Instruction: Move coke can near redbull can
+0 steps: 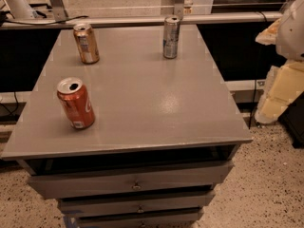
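**Coke can upright, far from jaws**

The coke can (76,103) stands at the table's (156,103) 8 o'clock, long axis vertical, opened top up. The redbull can (171,37) stands at 1 o'clock, well apart. The jaws hang off-table at 3 o'clock, the coke can toward their 9 o'clock. Whether they are apart or together, I cannot tell.

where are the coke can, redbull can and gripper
coke can (76,104): camera view, red side wall
redbull can (171,38): camera view, silver side
gripper (279,93): camera view, far right edge, pale body
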